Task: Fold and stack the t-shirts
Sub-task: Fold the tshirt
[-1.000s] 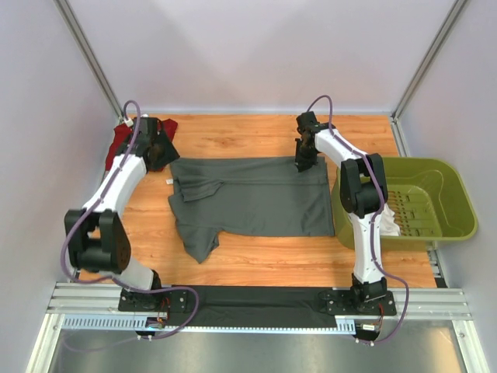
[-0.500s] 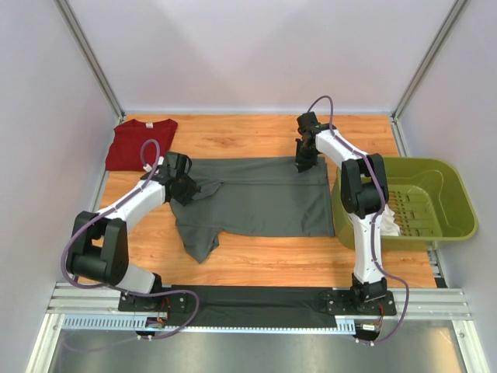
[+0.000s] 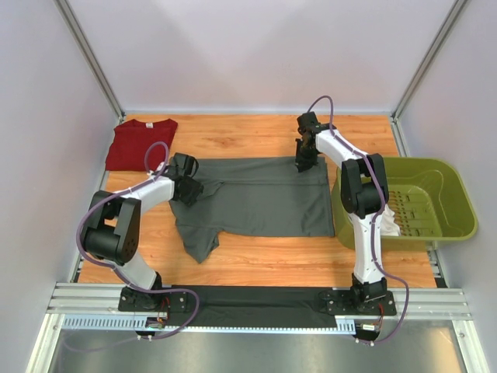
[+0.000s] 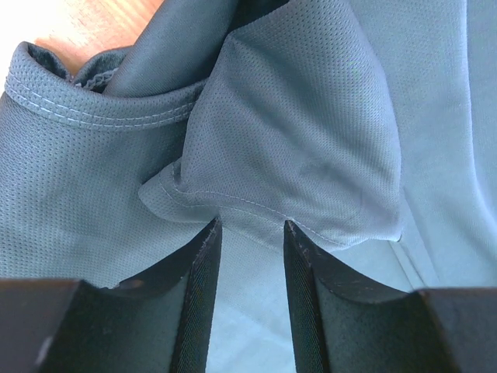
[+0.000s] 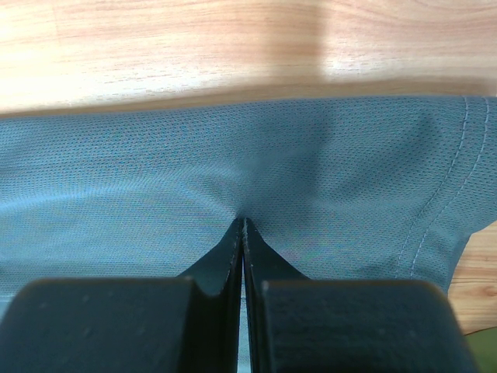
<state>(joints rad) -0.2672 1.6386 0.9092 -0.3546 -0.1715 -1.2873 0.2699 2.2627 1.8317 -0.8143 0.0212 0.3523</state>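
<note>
Wooden surface [image 3: 256,260], grey t-shirt [image 3: 264,203]: right hand [image 5: 243,223] pinches its edge; left hand [image 4: 251,228], spread over bunched fabric, might grab extra layers.

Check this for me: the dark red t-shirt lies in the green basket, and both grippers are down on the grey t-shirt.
Not right. The dark red t-shirt lies on the table, at its far left corner, not in the green basket; the top external view shows it. The left gripper and right gripper are indeed both down on the grey t-shirt.
</note>
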